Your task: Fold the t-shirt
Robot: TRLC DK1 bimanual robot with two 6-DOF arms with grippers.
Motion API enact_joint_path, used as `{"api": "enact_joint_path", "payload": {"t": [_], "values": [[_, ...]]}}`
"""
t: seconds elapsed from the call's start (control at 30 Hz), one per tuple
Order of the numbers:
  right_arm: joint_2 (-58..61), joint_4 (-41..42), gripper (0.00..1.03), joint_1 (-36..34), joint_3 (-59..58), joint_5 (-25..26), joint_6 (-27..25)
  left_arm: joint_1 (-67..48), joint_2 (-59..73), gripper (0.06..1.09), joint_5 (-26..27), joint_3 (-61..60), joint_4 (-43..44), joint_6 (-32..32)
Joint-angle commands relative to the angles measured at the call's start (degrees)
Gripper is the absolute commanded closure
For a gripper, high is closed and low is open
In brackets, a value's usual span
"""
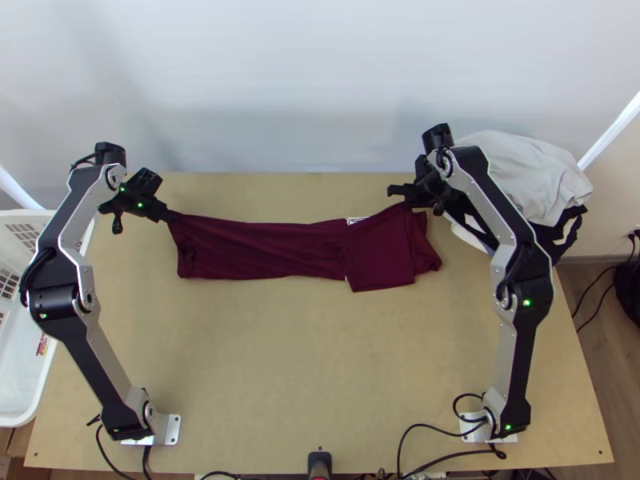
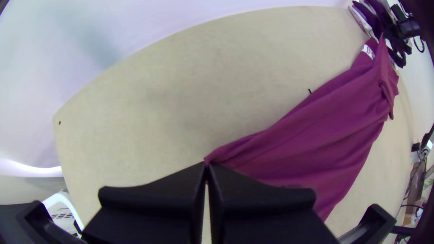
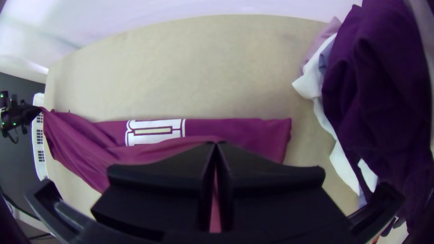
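Apparently, the folding is in its middle stage: the t-shirt point(image 1: 264, 248) lies as a long, narrow strip along the far part of the tabletop point(image 1: 304, 368), with one squarish panel point(image 1: 380, 252) doubled over at its right end. The left tool point(image 2: 208, 165) is clenched on a corner at the strip's other end, and the cloth is drawn into a point there. The right tool point(image 3: 216, 143) is also closed, pinching the upper edge of the panel, beside the white print point(image 3: 135, 139). I judge that the next move should be for the left tool to open and let go of the left end, while the right tool keeps its part flat. About the edges, the two gripped places are both near the far border, so there is little room behind them. On the right, the heap of clothes point(image 1: 520, 172) is close to the right tool and could be caught, and the white basket point(image 1: 20, 392) stands at the left border. More room for moving lies toward the arms' bases.
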Motion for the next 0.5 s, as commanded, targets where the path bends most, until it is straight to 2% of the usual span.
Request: {"api": "enact_joint_path", "payload": {"t": [0.0, 0.2, 0.23, 0.27, 0.3, 0.37, 0.4, 0.43, 0.47], "values": [[3.63, -0.81, 1.0, -0.65, 3.86, 1.42, 0.62, 0.73, 1.79, 1.05, 0.74, 1.95, -0.56, -1.27], [5.39, -0.9, 1.0, -0.38, 6.58, 2.3, 0.98, 0.55, 1.88, 1.05, 0.74, 1.78, -1.79, -1.88], [5.39, -0.9, 0.96, -0.3, 6.58, 2.3, 0.98, 0.38, 1.7, 1.04, 0.74, 1.69, -1.88, -2.32], [5.3, -1.25, 0.85, -0.12, 6.58, 2.3, 0.98, 0.11, 1.52, 0.98, 0.74, 1.69, -2.23, -3.02], [5.12, -1.34, 0.69, 0.06, 6.58, 2.74, 0.98, -0.06, 1.17, 0.83, 0.92, 1.6, -2.94, -3.38], [4.6, -2.57, 0.16, 0.58, 6.58, 2.74, 0.98, -0.41, 0.12, 0.48, 3.2, 1.16, -4.87, -4.17], [4.25, -3.18, 0.05, 0.76, 6.58, 2.83, 0.98, -0.5, -0.32, 0.3, 4.87, 0.72, -6.01, -4.25], [3.72, -3.45, 0.04, 1.11, 6.58, 3.36, 0.98, -0.59, -0.85, 0.19, 6.1, 0.37, -6.72, -4.61], [2.75, -3.45, 0.04, 1.46, 6.41, 3.62, 0.98, -0.76, -1.82, 0.16, 7.16, -0.51, -6.72, -5.31]]}}
